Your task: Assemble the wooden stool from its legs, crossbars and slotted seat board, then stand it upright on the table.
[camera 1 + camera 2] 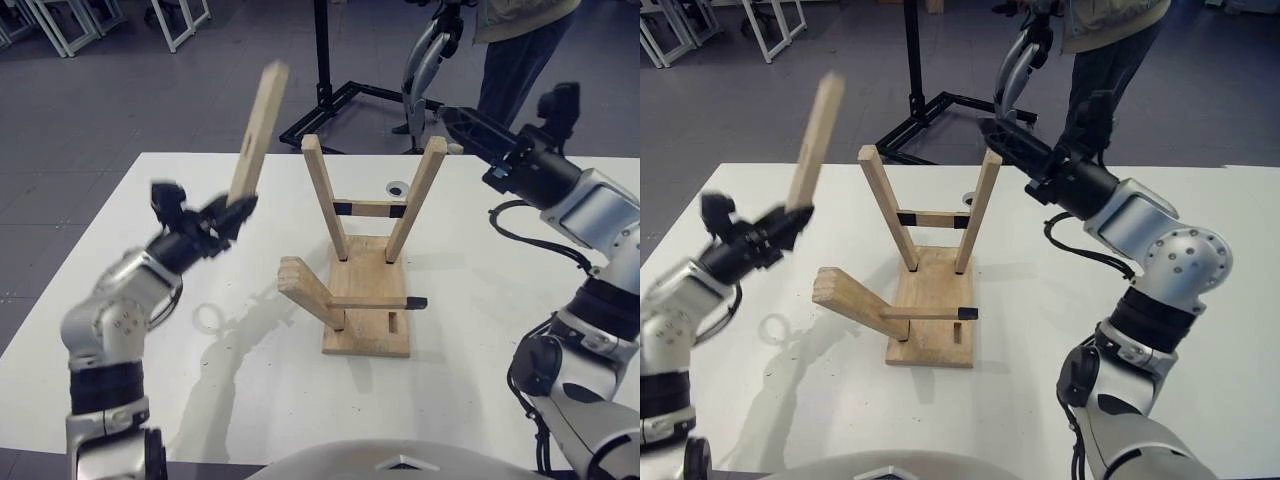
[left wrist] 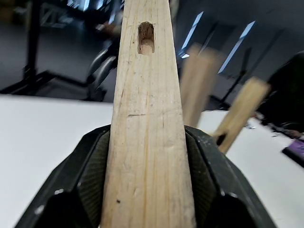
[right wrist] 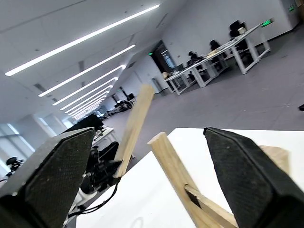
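At left above the table (image 1: 470,330), pinching loose leg (image 1: 256,130) near its lower end in left gripper (image 1: 232,208); right gripper (image 1: 998,132) spread beside far upright legs (image 1: 325,195). Seat board (image 1: 368,335) flat mid-table. Probably light, stiff, not slippery; best gripped low, clear of mortise (image 2: 146,37).

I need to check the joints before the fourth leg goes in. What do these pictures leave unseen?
- The held leg, in the left gripper: blurred in both eye views; the left wrist view's edges cut off both ends.
- The tilted leg: its joint with the seat board is too small in the eye views to judge seating.
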Action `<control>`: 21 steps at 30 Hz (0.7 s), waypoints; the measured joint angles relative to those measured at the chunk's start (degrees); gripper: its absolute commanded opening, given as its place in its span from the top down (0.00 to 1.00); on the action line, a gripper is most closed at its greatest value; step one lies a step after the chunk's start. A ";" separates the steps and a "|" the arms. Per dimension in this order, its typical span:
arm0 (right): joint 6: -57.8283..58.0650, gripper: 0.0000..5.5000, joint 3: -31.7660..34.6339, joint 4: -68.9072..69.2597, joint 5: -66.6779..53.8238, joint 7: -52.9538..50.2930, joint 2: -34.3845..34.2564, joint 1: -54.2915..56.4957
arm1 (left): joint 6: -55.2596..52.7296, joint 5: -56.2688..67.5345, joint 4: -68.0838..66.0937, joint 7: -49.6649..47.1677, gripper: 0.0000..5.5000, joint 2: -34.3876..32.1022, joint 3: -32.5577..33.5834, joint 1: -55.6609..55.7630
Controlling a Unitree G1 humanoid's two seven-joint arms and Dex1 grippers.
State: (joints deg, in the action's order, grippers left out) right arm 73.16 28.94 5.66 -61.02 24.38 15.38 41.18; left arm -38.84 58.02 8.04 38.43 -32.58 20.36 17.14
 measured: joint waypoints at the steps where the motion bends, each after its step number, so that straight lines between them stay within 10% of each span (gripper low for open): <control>1: 0.25 0.23 -0.91 -1.78 -0.98 0.48 -0.26 0.95 | -1.66 3.24 -0.14 1.39 0.62 -0.40 0.81 2.15; 21: 0.62 0.23 -10.24 -4.13 -14.06 4.85 -0.39 7.33 | -13.62 15.44 -1.06 8.53 0.62 5.23 -8.37 8.72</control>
State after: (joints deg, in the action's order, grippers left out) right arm 73.78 18.70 1.52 -75.09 29.23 14.99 48.51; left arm -52.46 73.46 6.97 46.96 -27.35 11.99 25.86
